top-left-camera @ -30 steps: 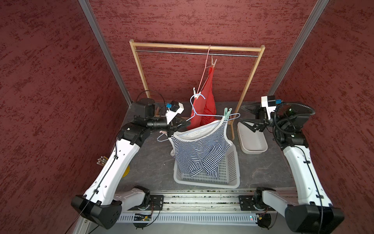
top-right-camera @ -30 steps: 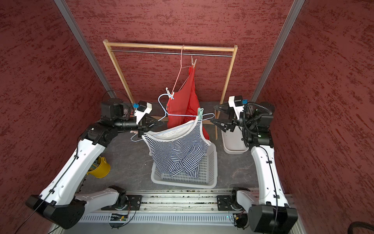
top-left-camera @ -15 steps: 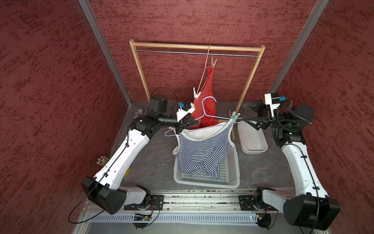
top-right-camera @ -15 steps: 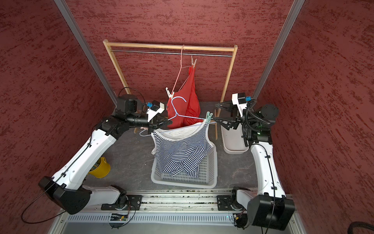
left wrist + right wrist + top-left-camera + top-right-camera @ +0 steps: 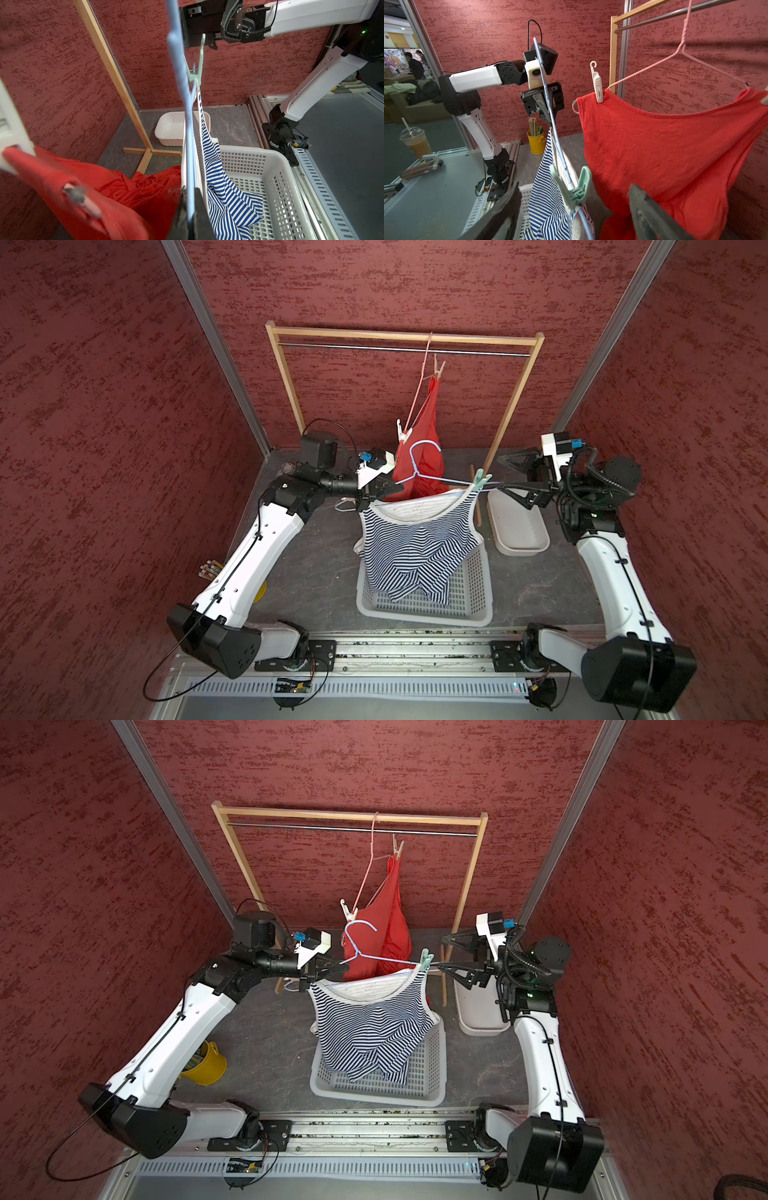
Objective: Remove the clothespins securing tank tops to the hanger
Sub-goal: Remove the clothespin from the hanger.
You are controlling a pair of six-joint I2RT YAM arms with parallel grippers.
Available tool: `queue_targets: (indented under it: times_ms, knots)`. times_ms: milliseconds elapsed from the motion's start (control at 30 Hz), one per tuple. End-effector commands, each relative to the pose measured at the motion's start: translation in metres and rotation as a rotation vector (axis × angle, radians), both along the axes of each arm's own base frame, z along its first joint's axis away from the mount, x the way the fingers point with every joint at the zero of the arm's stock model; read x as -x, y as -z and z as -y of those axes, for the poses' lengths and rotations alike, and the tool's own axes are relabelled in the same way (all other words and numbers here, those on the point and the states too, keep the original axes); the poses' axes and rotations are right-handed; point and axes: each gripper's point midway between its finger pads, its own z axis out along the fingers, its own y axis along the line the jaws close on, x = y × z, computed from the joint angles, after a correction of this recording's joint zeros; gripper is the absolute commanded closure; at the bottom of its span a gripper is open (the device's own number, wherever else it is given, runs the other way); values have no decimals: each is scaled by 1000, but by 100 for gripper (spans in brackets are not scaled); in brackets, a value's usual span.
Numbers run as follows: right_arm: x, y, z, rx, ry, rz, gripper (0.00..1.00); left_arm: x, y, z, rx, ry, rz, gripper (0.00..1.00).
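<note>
My left gripper (image 5: 190,191) is shut on the wire of a light blue hanger (image 5: 424,472) that carries the navy-and-white striped tank top (image 5: 415,547) above the basket. A mint green clothespin (image 5: 577,191) pins its strap at the hanger's right end. Open, my right gripper (image 5: 500,475) is just to the right of that pin, with a gap between. The orange-red tank top (image 5: 664,145) hangs from a pink hanger (image 5: 417,402) on the rail, pinned by a white clothespin (image 5: 598,85) at its low shoulder and a beige clothespin (image 5: 438,366) near the top.
A white slotted basket (image 5: 482,605) sits under the striped top. A white tub (image 5: 519,531) lies below the right gripper. The wooden rack (image 5: 403,335) stands at the back, its right post (image 5: 503,435) close behind the right gripper. A yellow bucket (image 5: 208,1065) stands at the left.
The left arm has carried the blue hanger and striped top rightwards. The right gripper has stayed nearly in place and opened slightly wider.
</note>
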Motion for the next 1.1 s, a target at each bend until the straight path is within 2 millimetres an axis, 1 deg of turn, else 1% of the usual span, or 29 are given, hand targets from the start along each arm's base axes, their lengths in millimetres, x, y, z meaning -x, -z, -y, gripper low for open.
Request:
queue_targets:
  times_ms: [0,100,300,400,533,633,900,1067]
  knots:
    - [12,0,-5,15,-38,18,15,9,-10,1,27,39,36,100]
    - [13,3,-8,10,-26,8,15,11,-7,2,20,40,27,100]
    - [22,9,-18,6,-15,-16,14,12,5,8,2,50,-14,100]
    - [22,14,-18,11,28,-33,14,15,11,10,11,65,-20,100]
    - [22,19,-21,12,30,-55,14,15,18,9,14,58,-7,100]
    - [20,27,-24,15,32,-73,14,16,16,8,20,62,-9,100]
    - [6,50,-29,65,83,-120,16,16,12,5,29,77,-4,100]
    - [6,51,-31,68,83,-120,19,15,16,3,23,70,-10,100]
